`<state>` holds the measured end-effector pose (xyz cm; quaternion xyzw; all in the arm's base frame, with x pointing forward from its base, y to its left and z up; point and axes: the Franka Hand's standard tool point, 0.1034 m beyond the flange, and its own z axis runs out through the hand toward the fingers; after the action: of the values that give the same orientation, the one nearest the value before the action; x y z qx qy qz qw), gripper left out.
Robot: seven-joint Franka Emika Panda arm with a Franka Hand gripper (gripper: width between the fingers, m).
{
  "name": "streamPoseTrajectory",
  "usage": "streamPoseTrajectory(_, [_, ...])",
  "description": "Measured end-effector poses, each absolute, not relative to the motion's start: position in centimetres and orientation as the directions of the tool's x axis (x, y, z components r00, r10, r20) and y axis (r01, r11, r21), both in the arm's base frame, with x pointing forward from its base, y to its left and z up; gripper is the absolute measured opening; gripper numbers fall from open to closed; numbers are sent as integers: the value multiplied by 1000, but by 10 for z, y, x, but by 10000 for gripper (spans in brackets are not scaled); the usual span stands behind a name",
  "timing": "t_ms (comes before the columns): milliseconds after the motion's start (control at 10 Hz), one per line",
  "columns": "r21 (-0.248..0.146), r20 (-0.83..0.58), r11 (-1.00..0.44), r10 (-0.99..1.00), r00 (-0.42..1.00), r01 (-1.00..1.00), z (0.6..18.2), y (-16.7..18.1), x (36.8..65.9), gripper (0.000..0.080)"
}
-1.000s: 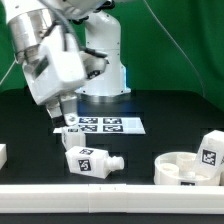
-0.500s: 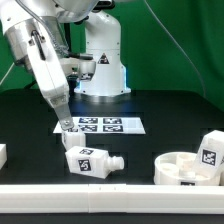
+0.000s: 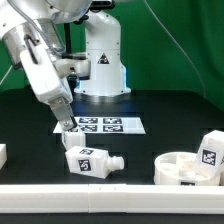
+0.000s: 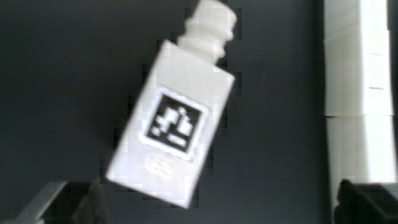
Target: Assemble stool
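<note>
The white leg [image 3: 90,160] lies flat on the black tabletop [image 3: 150,142]. Its peg end points to the exterior view's right, so it looks easy to grab from above. The end effector [image 3: 68,127] hangs just over this leg. Its fingers [image 4: 63,205] are spread wide and hold nothing, I think so they can go down around it.

The round seat [image 3: 183,170] sits well off to the exterior view's right of the leg, hollow side up, ready for legs. The marker board [image 3: 100,124] lies just behind the leg.

I count one seat and three legs: this one, a second leg [image 3: 211,150] just behind it, and a third leg by the seat.
</note>
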<state>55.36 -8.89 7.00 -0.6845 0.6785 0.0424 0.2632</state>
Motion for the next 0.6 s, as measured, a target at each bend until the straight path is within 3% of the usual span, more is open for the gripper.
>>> streamPoseTrajectory(100, [-304,-460,139,-888,17,-942,67,-89,553,648])
streamPoseTrajectory(200, [-285,-460,131,-888,16,-950,66,-86,554,648])
streamPoseTrajectory(600, [-285,-465,141,-885,8,-948,66,-86,554,648])
